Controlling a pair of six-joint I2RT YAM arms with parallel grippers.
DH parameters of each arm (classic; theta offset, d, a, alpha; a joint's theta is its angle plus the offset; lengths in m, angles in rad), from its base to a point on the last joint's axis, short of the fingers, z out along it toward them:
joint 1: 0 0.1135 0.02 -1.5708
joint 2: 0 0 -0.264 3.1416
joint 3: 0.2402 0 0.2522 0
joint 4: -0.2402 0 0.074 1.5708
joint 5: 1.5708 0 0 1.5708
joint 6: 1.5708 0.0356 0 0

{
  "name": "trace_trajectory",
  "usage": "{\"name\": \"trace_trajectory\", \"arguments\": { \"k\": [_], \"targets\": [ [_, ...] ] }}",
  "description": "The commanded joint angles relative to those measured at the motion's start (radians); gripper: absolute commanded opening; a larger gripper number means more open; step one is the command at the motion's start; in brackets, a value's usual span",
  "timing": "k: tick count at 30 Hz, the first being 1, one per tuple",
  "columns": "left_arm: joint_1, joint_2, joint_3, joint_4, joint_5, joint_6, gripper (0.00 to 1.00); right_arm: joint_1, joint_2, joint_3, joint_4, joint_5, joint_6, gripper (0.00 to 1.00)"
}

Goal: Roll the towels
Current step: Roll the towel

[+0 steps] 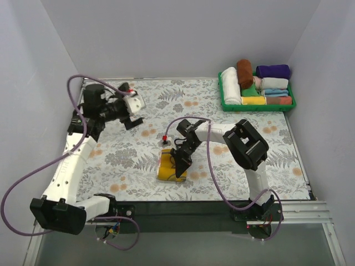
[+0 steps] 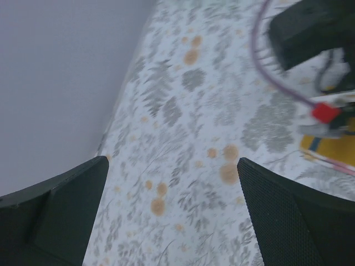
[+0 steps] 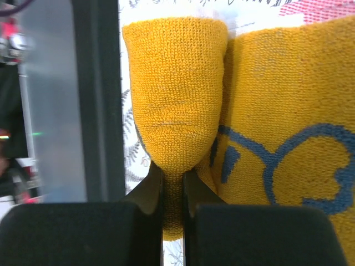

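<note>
The mustard-yellow towel [image 1: 168, 172] with dark blue markings lies bunched on the floral table near the front middle. My right gripper [image 1: 181, 160] is down on it. In the right wrist view my right gripper [image 3: 173, 178] is shut on a raised fold of this towel [image 3: 173, 83], and the rest of the cloth lies to the right. A rust-brown towel [image 1: 244, 73] lies rolled in the green tray. My left gripper [image 1: 132, 121] is open and empty above the table's left back. In the left wrist view my left gripper [image 2: 172, 163] has its fingers wide apart, and the yellow towel [image 2: 333, 148] shows at the right edge.
A green tray [image 1: 224, 103] at the back right holds several rolled cloths: white, purple, green, yellow, red. The right arm and its purple cable [image 2: 277, 83] cross the middle. White walls enclose the table on the left, back and right.
</note>
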Motion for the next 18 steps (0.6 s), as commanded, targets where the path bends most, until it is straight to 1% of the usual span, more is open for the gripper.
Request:
{"name": "trace_trajectory", "arguments": {
  "k": [1,2,3,4,5,6,7,8,9,10,11,12,13,14,16,17,18],
  "targets": [
    [-0.224,0.012,-0.081,-0.264,-0.129,0.204,0.98,-0.005,0.12,0.024,-0.154,-0.007,-0.026,0.01],
    [-0.31,-0.02,-0.189,-0.257,-0.142,0.216,0.98,-0.011,0.152,0.036,-0.165,-0.015,-0.033,0.01],
    [-0.352,-0.089,-0.238,-0.238,-0.178,0.222,0.98,-0.019,0.168,0.047,-0.175,-0.021,-0.038,0.01],
    [-0.399,-0.12,-0.292,-0.219,-0.205,0.218,0.98,-0.025,0.183,0.059,-0.191,-0.033,-0.038,0.01],
    [-0.488,-0.145,-0.332,-0.191,-0.231,0.218,0.98,-0.03,0.197,0.076,-0.2,-0.041,-0.041,0.01],
    [-0.533,-0.172,-0.393,-0.182,-0.254,0.213,0.98,-0.04,0.227,0.089,-0.211,-0.048,-0.043,0.01],
    [-0.577,-0.182,-0.417,-0.166,-0.313,0.181,0.93,-0.045,0.243,0.099,-0.232,-0.059,-0.049,0.01],
    [-0.664,-0.188,-0.437,-0.13,-0.344,0.161,0.91,-0.051,0.255,0.118,-0.238,-0.062,-0.047,0.01],
    [-0.709,-0.194,-0.478,-0.111,-0.378,0.144,0.89,-0.059,0.284,0.127,-0.243,-0.065,-0.047,0.01],
    [-0.752,-0.197,-0.493,-0.09,-0.451,0.13,0.89,-0.063,0.298,0.135,-0.254,-0.07,-0.047,0.01],
    [-0.828,-0.2,-0.513,-0.039,-0.487,0.1,0.87,-0.068,0.31,0.142,-0.257,-0.071,-0.049,0.01],
    [-0.866,-0.211,-0.541,-0.018,-0.519,0.095,0.84,-0.079,0.339,0.156,-0.261,-0.071,-0.049,0.01],
    [-0.901,-0.214,-0.559,0.002,-0.577,0.09,0.77,-0.083,0.352,0.162,-0.266,-0.071,-0.049,0.01],
    [-0.979,-0.217,-0.573,0.047,-0.614,0.077,0.75,-0.09,0.361,0.167,-0.266,-0.071,-0.049,0.01],
    [-1.054,-0.212,-0.619,0.085,-0.669,0.063,0.67,-0.102,0.387,0.178,-0.264,-0.074,-0.047,0.01],
    [-1.117,-0.208,-0.635,0.132,-0.747,0.054,0.61,-0.103,0.395,0.181,-0.264,-0.074,-0.046,0.01],
    [-1.142,-0.191,-0.65,0.159,-0.775,0.049,0.59,-0.109,0.409,0.19,-0.264,-0.073,-0.047,0.01]
  ]
}}
